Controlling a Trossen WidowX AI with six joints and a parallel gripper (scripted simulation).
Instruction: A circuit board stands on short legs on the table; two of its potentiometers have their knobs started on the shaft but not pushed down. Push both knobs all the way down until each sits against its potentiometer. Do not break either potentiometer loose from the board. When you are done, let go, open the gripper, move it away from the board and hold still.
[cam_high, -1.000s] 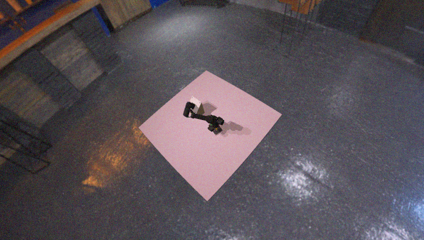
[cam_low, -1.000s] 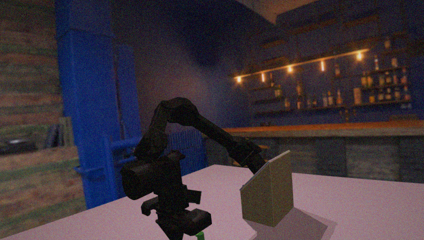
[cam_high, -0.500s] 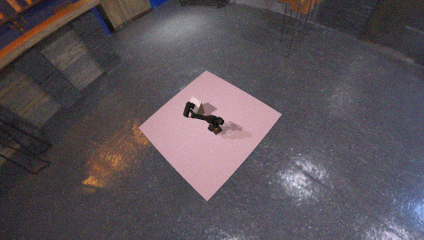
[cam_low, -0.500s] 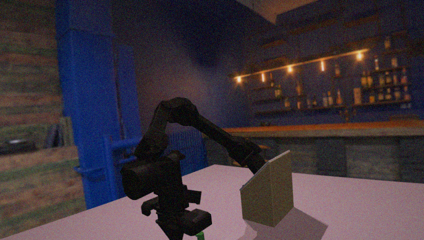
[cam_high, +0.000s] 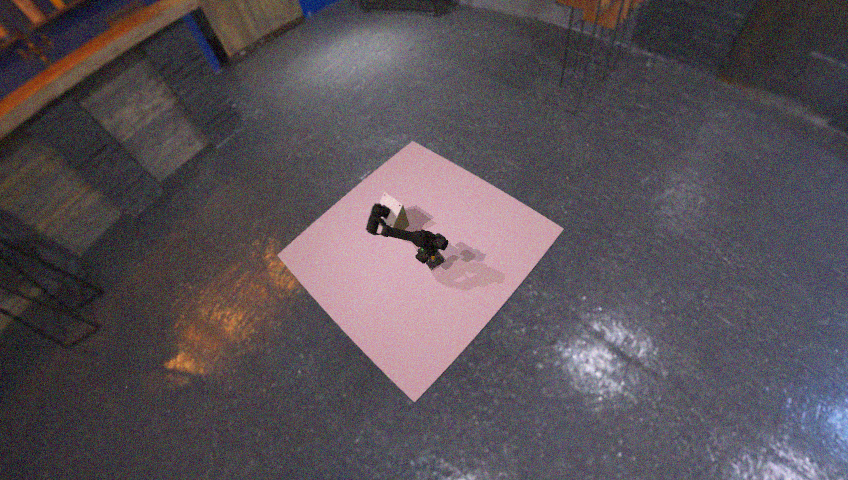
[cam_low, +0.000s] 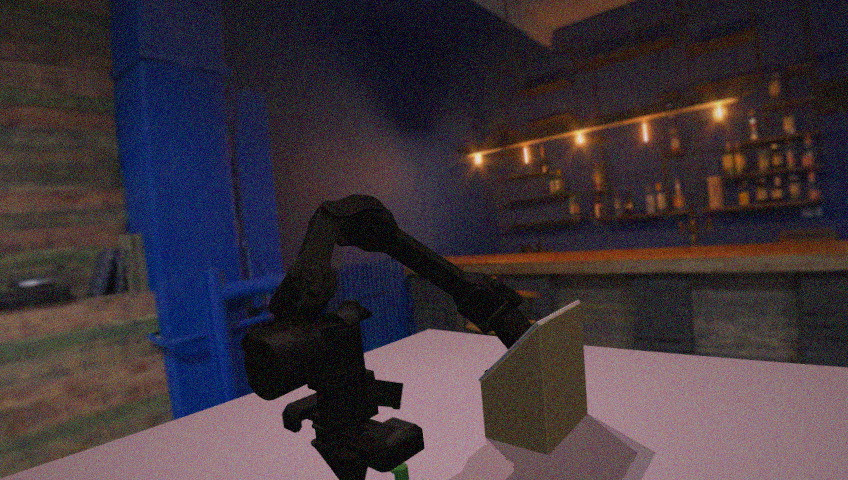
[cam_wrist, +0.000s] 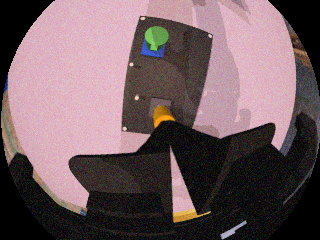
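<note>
The dark circuit board (cam_wrist: 175, 75) lies beneath the gripper in the wrist view. Near its far end a green knob (cam_wrist: 156, 36) (cam_low: 401, 471) stands above a blue potentiometer (cam_wrist: 152, 52), with a narrower green part showing under its wide top. Near the other end an orange knob (cam_wrist: 162, 114) stands on a grey potentiometer (cam_wrist: 160, 102). My gripper (cam_wrist: 166, 126) is shut with nothing seen between its fingers. Its tips are at the top of the orange knob and cover part of it. Contact and any gap under either knob cannot be told.
A tan block (cam_low: 535, 392) with a pale sloping top (cam_high: 390, 202) stands on the pink table (cam_high: 380, 321) beside the arm. The arm reaches past it, and shadows fall on the table. Pale pins mark the board's edges.
</note>
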